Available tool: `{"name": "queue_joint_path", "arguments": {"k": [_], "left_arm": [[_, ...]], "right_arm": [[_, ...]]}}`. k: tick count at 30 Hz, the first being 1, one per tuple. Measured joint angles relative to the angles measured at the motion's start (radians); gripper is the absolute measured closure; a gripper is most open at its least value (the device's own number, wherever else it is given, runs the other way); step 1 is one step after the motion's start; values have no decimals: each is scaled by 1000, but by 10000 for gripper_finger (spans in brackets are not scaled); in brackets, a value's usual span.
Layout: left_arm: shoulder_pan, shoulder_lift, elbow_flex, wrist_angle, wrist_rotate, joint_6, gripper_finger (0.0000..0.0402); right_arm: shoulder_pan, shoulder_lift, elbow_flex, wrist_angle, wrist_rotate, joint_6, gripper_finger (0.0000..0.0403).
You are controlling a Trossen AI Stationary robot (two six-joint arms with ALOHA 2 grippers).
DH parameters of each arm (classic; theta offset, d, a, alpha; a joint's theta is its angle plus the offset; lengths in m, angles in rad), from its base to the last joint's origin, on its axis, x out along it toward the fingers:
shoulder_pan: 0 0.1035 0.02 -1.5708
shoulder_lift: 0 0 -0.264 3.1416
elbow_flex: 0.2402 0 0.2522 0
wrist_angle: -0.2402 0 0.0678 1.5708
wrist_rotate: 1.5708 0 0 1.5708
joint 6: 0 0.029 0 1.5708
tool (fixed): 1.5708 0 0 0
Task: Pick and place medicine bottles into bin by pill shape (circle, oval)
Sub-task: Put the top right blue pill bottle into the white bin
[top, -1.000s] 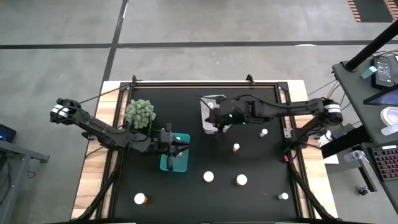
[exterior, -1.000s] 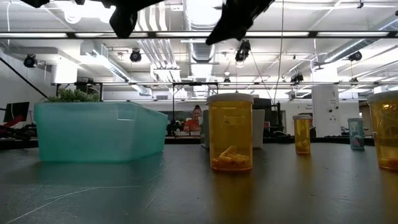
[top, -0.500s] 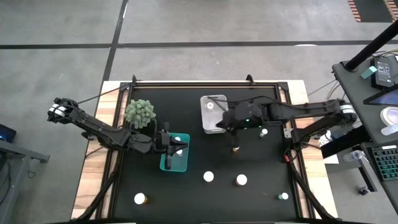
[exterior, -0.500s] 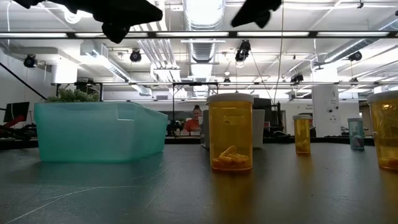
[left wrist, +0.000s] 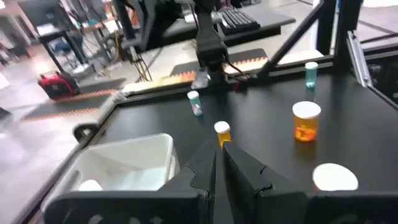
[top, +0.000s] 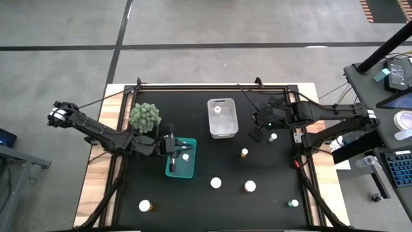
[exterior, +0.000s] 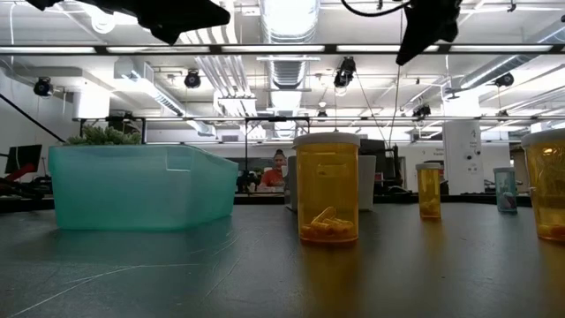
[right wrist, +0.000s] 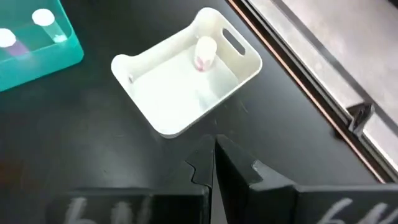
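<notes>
My left gripper [top: 175,145] hangs shut and empty above the teal bin [top: 172,169], which holds two white-capped bottles [right wrist: 42,18]. My right gripper [top: 255,136] is shut and empty, above the black table to the right of the white bin [top: 222,127]. One white-capped bottle [right wrist: 205,53] rests on that bin's floor. Several medicine bottles stand upright on the table: amber ones [top: 244,153], [top: 250,186], [top: 145,206], one capped white [top: 215,183], and small clear ones [top: 273,136], [top: 293,203]. In the low view an amber bottle [exterior: 327,187] with pills stands closest.
A green bushy plant [top: 145,116] stands at the table's far left, beside the left arm. A raised frame [top: 212,87] borders the black table. Bare table lies between the two bins.
My right gripper has swung from over the white bin toward the table's right edge, rolling its wrist and staying shut. My left gripper has stayed above the teal bin and rolled about its own axis.
</notes>
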Motion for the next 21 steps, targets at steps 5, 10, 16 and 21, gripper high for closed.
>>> {"name": "queue_joint_path", "arguments": {"k": [5,10,16,21], "left_arm": [[18,-18,0,-1,0,48,389],[40,-18,0,0,0,62,389],[56,-13,1,3,0,89,389],[72,-25,2,43,0,163,389]], "right_arm": [[0,-1,-7,-12,0,39,394],[0,15,-29,-10,-1,73,394],[0,12,-81,-18,0,174,394],[-6,12,-89,-67,-39,341,390]]}}
